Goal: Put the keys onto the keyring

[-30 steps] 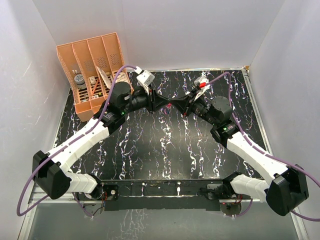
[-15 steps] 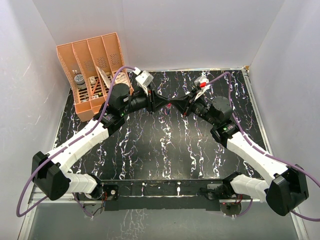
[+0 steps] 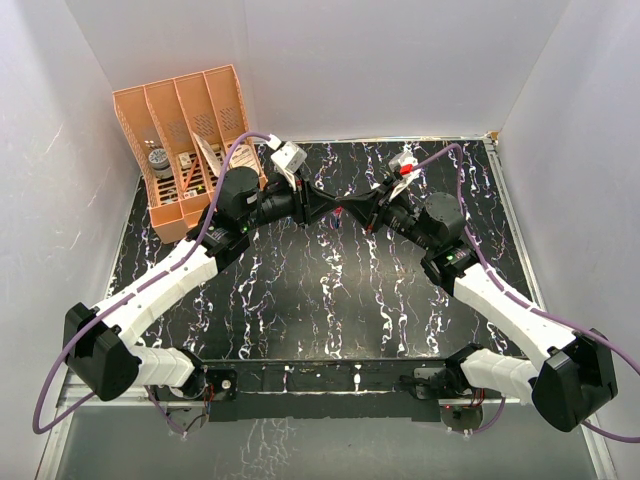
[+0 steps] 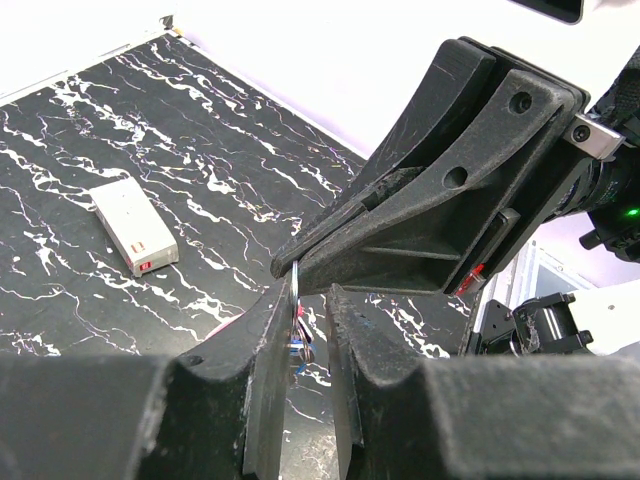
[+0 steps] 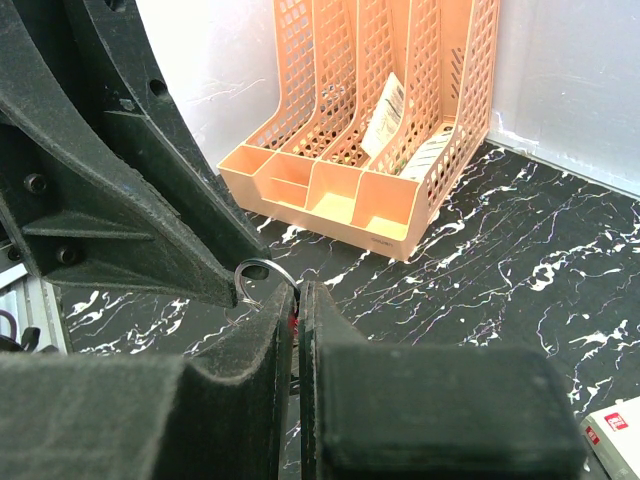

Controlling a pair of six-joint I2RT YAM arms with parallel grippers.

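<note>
To the right of the peach file rack (image 3: pixel 185 150), off its near corner and raised above the black marbled desk (image 3: pixel 300 290), the two hands met tip to tip. The right hand (image 5: pixel 296 295) was clamped shut on the keyring (image 5: pixel 265 264), gripping it low down. This left most of the loop standing free beyond its fingertips, pointing back toward the rack and the other arm. That hold looked chosen to keep the ring steady and clear of the desk, so that something could be worked onto the wire from the open side. The left hand (image 4: pixel 305 300) faced it from the rack side with its fingers a narrow slit apart, and the ring sat edge-on inside that slit. A fleck of blue low in the gap may have been one of the keys (image 4: pixel 300 352), but the view was too cramped to tell whether this hand gripped anything. The ring itself was a thin bright silver wire loop. It showed round in the right wrist view and as a mere sliver in the left, with a touch of red strap just beneath it. A white box (image 4: pixel 133 227) lay flat on the desk, farther from the rack than the hands.
</note>
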